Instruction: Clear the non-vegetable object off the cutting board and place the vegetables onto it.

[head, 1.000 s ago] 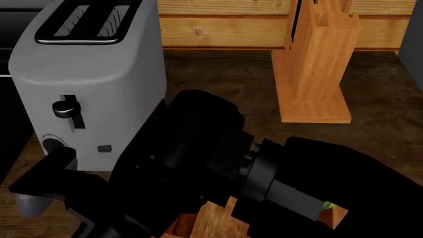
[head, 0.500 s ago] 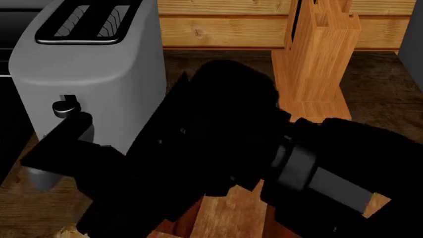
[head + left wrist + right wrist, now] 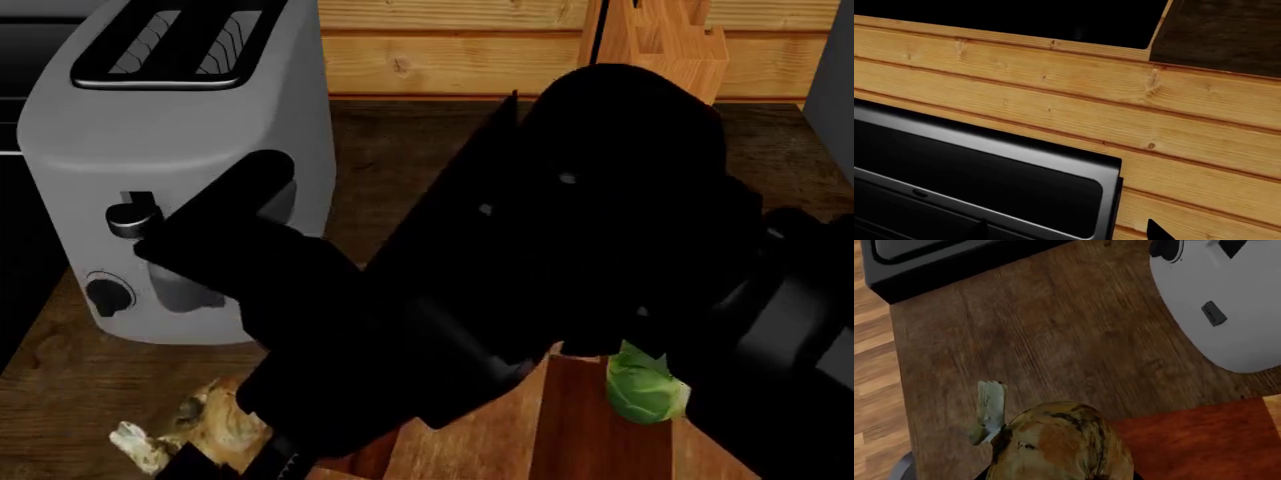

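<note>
Robot arm (image 3: 561, 250) is matte black, nearly featureless, filling the centre and right of the head view. Bulky rounded housing at upper centre, a flat angular black link toward centre left. Lighter grey cylindrical band on the forearm at right edge. No visible cables or markings.

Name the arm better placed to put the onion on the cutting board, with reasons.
Right, probably. Its wrist camera looks straight down on the onion, which the right gripper already holds. The left wrist view shows only wall planks and a dark appliance, nowhere near either.
</note>
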{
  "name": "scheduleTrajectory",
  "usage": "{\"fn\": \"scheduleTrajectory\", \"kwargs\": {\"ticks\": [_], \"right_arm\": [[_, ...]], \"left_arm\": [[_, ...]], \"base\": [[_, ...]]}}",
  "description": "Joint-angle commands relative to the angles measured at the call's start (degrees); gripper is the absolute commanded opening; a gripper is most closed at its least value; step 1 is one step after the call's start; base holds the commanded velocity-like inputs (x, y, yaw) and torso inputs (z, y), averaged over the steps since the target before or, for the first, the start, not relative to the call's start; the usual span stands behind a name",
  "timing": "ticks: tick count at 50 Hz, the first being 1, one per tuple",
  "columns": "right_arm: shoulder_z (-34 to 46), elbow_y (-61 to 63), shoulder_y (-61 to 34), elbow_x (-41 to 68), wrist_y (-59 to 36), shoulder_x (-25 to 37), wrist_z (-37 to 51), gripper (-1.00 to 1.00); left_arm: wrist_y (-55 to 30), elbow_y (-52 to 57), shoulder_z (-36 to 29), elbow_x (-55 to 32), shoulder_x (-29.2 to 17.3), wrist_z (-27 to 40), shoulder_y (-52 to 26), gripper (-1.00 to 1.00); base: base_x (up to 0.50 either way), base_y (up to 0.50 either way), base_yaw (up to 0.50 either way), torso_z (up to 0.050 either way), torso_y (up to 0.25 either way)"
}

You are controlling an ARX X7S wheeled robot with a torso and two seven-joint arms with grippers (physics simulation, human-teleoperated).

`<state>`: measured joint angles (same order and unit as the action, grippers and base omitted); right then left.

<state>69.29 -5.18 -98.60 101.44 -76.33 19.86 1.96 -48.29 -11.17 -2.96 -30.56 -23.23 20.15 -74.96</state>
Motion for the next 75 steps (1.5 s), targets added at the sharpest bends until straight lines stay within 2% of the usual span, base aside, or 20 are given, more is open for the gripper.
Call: {"fn": "scheduleTrajectory", "kwargs": {"ticks": [1,22,58,75], "right_arm": [[0.35,-0.50,-0.74,0.21,-0.78,2.78,2.32,-1.00],[0.99,-0.87,-0.58,2.93,-0.18,7.94,7.61,-1.00],[2.67,-4.18,5.50,-1.73,3.84,9.45,1.32,-1.00],[3.41,-5.70,6.58,-1.48,4.19,9.55,1.19,-1.00]], "left_arm": [[0.05,0.22,-0.09,-0.15,-0.05,0.01,0.19,1.00],[-0.21,0.72,-0.14,-0.48,-0.17,0.27,0.02,1.00],[-0.01,0.87,-0.70,-0.41,-0.57,0.59,-0.23,1.00],[0.37,0.75,-0.54,-0.57,-0.84,0.59,0.13,1.00]], "base": [[0.00,0.00,0.00,0.000,0.000],[0.00,0.00,0.00,0.000,0.000],[0.00,0.00,0.00,0.000,0.000],[0.00,0.00,0.00,0.000,0.000]]}}
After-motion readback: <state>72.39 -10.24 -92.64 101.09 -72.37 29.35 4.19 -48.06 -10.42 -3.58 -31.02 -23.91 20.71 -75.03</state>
